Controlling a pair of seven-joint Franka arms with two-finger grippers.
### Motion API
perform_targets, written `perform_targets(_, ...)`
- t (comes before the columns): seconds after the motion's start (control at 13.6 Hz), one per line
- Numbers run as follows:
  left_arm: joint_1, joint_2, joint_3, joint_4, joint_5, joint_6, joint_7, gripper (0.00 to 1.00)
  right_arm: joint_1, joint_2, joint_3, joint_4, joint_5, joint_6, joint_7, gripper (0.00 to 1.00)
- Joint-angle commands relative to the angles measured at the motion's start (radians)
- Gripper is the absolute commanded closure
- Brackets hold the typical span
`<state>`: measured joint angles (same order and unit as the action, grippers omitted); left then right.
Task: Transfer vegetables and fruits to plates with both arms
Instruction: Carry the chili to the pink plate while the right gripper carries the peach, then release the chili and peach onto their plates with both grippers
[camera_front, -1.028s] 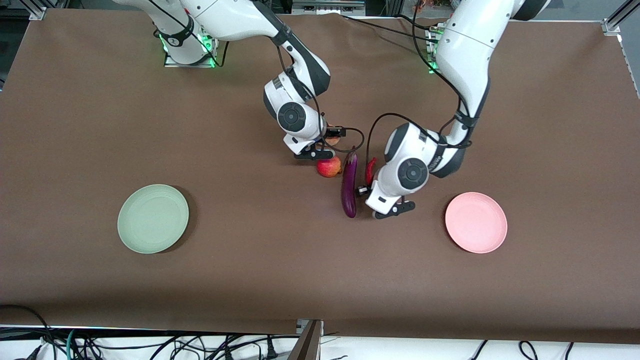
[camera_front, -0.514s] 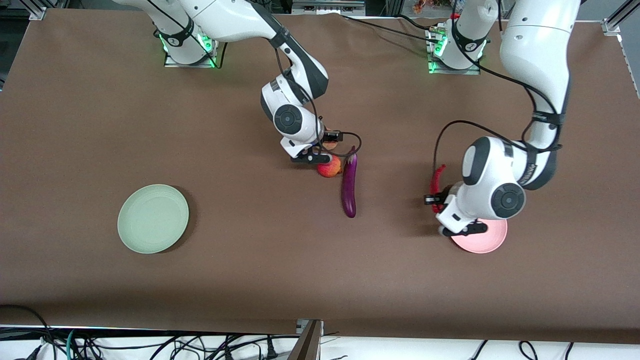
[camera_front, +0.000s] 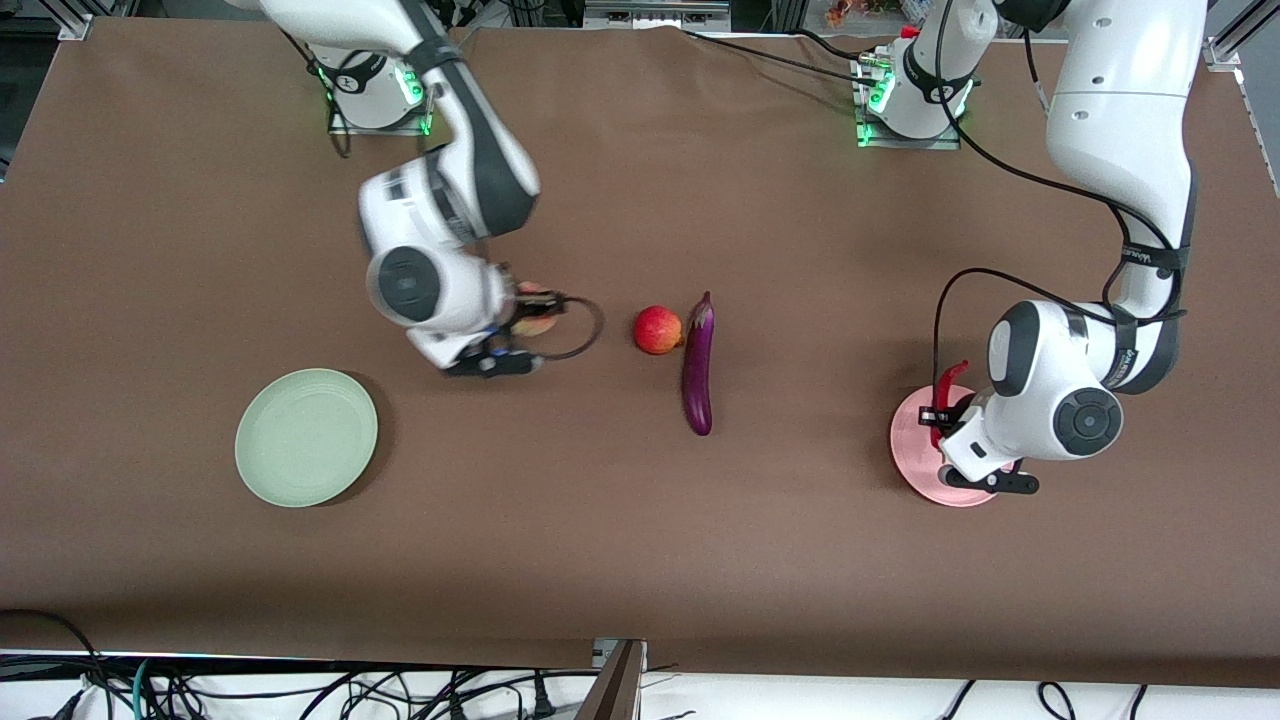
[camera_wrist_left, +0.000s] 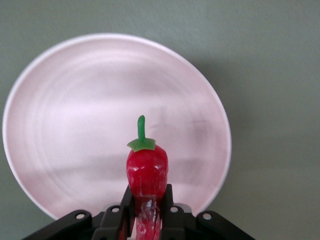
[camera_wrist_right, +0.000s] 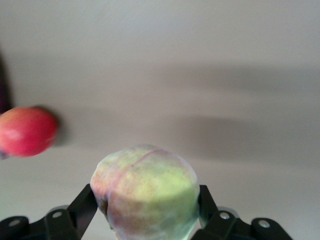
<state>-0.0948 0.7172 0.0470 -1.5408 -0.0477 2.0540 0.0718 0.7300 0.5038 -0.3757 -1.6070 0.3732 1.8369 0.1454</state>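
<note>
Left gripper (camera_wrist_left: 146, 212) clamped on chili pepper (camera_wrist_left: 146, 172) over pink plate (camera_front: 908, 440) | right gripper (camera_wrist_right: 147, 212) clamping peach (camera_wrist_right: 147, 192), mid-table | I should lower before releasing.

Two plates: green (camera_front: 306, 437), pink (camera_front: 915, 440); peach (camera_wrist_right: 146, 192), apple (camera_front: 657, 330), eggplant (camera_front: 698, 365), chili (camera_wrist_left: 146, 172).

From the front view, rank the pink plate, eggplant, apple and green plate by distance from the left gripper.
1. Pink plate: directly under the left gripper, which holds the chili.
2. Eggplant: mid-table.
3. Apple: just past the eggplant, touching its stem end.
4. Green plate: at the right arm's end.
</note>
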Motion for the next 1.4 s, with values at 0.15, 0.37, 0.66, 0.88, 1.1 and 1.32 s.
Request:
perform_targets(0.15, 0.033, 0.087, -0.006, 0.119, 0.019, 0.017, 0.099, 1.00, -0.131, 0.068, -0.155, 0.021, -0.037, -0.001, -0.445, 0.80)
perform_targets(0.37, 0.032, 0.100, -0.006, 0.125, 0.017, 0.018, 0.091, 0.97, -0.248, 0.128, -0.154, 0.038, -0.036, 0.100, -0.651, 0.80)
perform_targets(0.66, 0.023, 0.128, -0.004, 0.192, 0.017, 0.006, 0.083, 0.30, -0.313, 0.188, -0.152, 0.035, -0.034, 0.256, -0.782, 0.80)
perform_targets(0.88, 0.017, 0.125, -0.004, 0.218, 0.016, -0.032, 0.083, 0.21, -0.360, 0.229, -0.149, 0.035, -0.020, 0.364, -0.843, 0.80)
perform_targets(1.1, 0.007, 0.113, -0.030, 0.272, -0.033, -0.185, 0.022, 0.11, -0.363, 0.243, -0.147, 0.035, -0.017, 0.383, -0.842, 0.79)
perform_targets(1.32, -0.040, 0.099, -0.052, 0.280, -0.084, -0.235, -0.143, 0.02, -0.362, 0.260, -0.143, 0.035, 0.025, 0.400, -0.843, 0.79)
